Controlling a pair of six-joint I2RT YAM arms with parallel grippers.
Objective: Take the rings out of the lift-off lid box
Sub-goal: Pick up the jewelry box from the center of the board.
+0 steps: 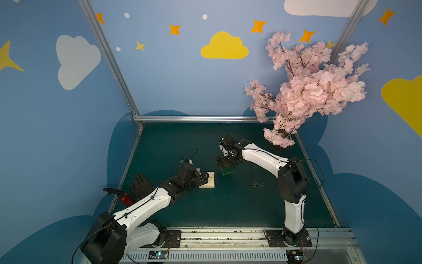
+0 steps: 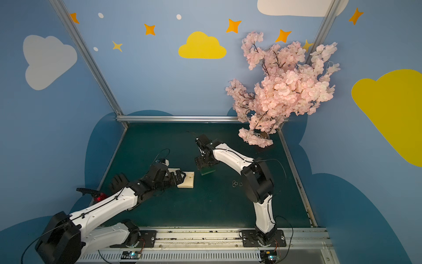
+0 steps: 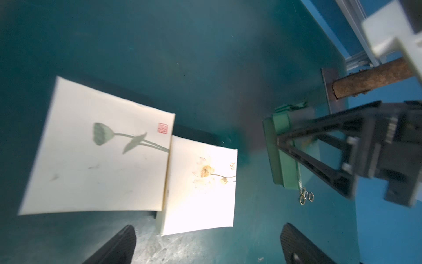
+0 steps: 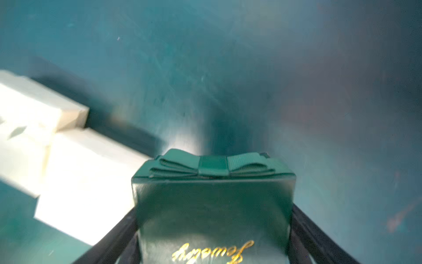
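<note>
R end effector (image 1: 229,169) clamped on green box (image 4: 214,205). L end effector (image 3: 209,233) wide open by cream boxes (image 3: 102,164). Silvery rings (image 1: 257,183) clustered on counter (image 1: 205,217), nr R arm, apart from green box.

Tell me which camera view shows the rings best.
The left wrist view: the rings appear largest there, as clear loops lying on the mat. In both top views the rings are only tiny circles on the mat. The right wrist view does not show them.
</note>
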